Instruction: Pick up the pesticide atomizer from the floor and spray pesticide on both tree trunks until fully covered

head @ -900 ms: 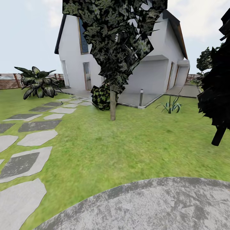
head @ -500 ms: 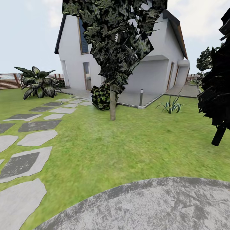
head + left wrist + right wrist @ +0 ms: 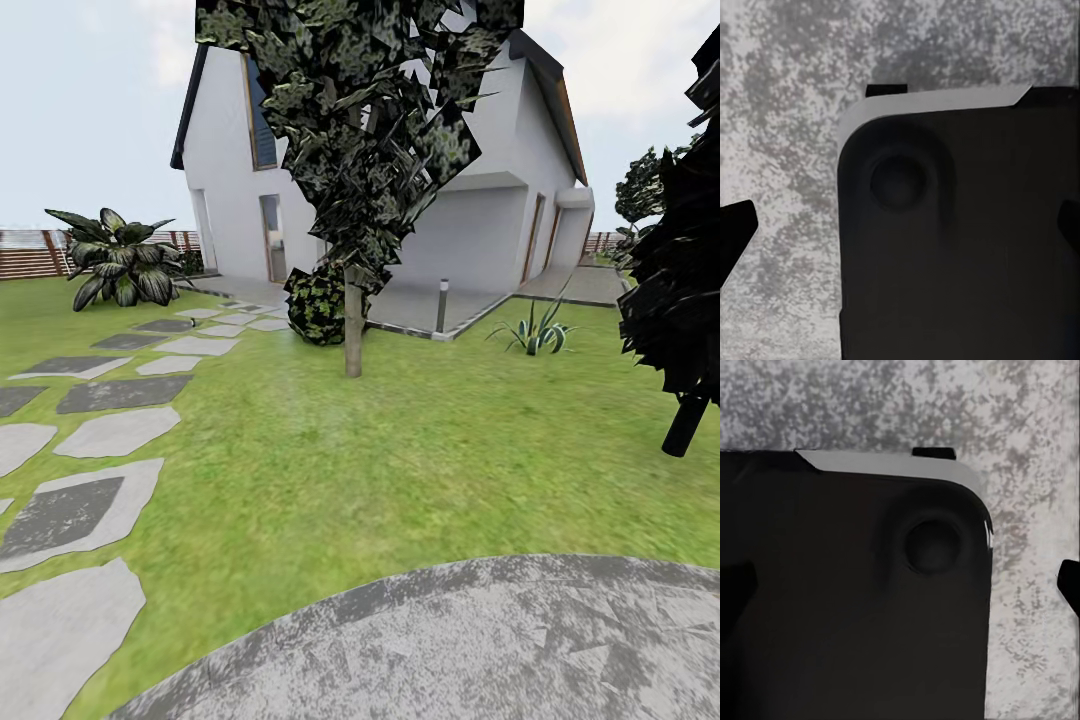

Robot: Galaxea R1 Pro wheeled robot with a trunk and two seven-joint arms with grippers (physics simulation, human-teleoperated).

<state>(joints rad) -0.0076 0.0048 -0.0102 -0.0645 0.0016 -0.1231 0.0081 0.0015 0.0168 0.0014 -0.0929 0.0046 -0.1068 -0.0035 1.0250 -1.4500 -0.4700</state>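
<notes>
A pale-trunked tree (image 3: 352, 330) stands on the grass floor (image 3: 400, 460) before the white house (image 3: 480, 220); whether either hand is released or clenched cannot be told.

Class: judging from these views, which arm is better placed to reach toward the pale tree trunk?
Neither clearly; left, marginally. The trunk stands almost dead ahead, a touch left of centre, far across the grass. Both wrist views mirror each other: a dark panel against grey paving.
</notes>
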